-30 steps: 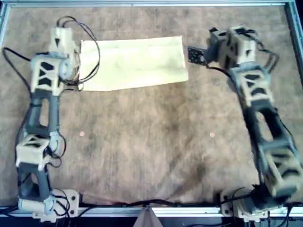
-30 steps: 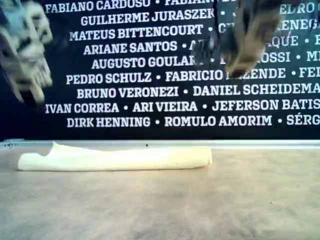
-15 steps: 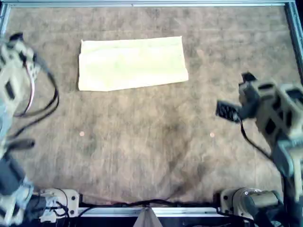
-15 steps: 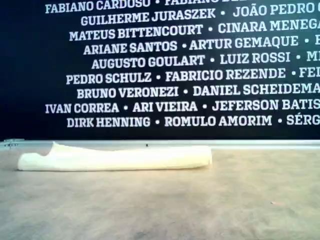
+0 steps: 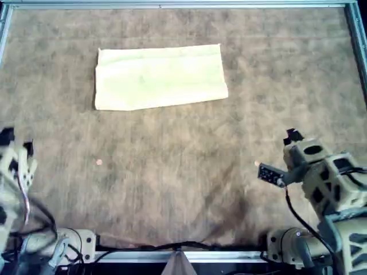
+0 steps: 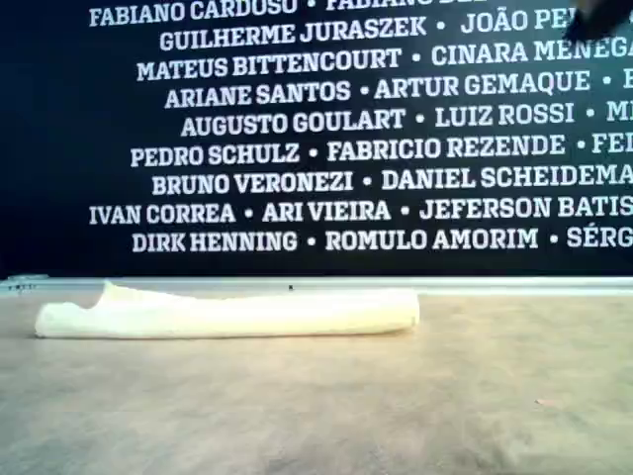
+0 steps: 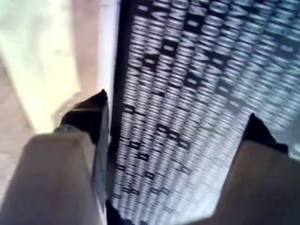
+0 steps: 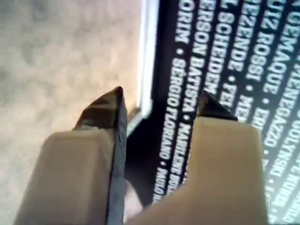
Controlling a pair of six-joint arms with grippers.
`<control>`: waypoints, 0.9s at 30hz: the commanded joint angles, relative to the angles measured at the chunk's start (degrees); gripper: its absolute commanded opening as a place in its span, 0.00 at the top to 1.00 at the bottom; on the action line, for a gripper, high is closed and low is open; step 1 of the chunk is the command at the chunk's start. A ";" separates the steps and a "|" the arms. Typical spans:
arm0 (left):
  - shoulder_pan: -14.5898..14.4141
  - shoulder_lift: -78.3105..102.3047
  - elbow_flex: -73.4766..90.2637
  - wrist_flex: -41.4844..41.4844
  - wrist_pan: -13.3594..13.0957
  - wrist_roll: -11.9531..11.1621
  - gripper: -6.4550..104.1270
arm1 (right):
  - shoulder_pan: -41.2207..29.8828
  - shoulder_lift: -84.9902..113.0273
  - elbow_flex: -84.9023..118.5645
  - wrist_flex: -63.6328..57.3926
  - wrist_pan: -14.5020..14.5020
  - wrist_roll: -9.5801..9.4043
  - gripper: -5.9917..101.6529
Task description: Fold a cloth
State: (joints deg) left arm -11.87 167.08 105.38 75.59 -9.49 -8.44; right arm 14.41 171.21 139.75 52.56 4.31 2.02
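Note:
The pale-yellow cloth (image 5: 159,77) lies folded into a flat rectangle on the brown surface, far and left of centre in the overhead view. It shows as a low strip (image 6: 227,315) in the exterior view and as a pale blur (image 7: 37,61) in the left wrist view. My left gripper (image 5: 16,142) is low at the overhead view's left edge, far from the cloth. Its fingers stand wide apart around nothing (image 7: 177,108). My right gripper (image 5: 281,154) hovers at the overhead view's lower right, open and empty (image 8: 161,93), facing the banner wall.
A metal frame rail (image 5: 172,4) borders the mottled brown mat (image 5: 183,172). A black banner with white names (image 6: 326,129) stands behind the far edge. The arm bases (image 5: 292,246) and cables sit along the overhead view's near edge.
Both arms have drawn back from the cloth's ends toward the overhead view's near edge and have almost left the exterior view. The cloth lies still.

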 commanded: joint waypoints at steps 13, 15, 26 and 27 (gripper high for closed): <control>-1.14 11.34 50.54 -27.07 0.35 0.44 0.03 | -0.26 8.17 27.16 -23.73 -1.05 -0.26 0.37; -1.14 11.34 55.37 -29.27 0.35 0.44 0.03 | -0.09 8.17 29.71 -24.43 -1.05 -0.18 0.37; -1.23 11.34 67.06 -31.99 0.44 0.62 0.04 | 0.44 8.09 31.20 -24.52 -1.14 0.09 0.36; -1.23 11.34 66.97 -31.99 0.44 0.70 0.04 | 0.53 8.09 30.41 -24.52 -1.14 0.18 0.36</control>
State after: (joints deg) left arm -12.04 177.63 173.50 44.91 -9.32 -8.17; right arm 14.59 176.92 171.65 31.20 3.25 2.02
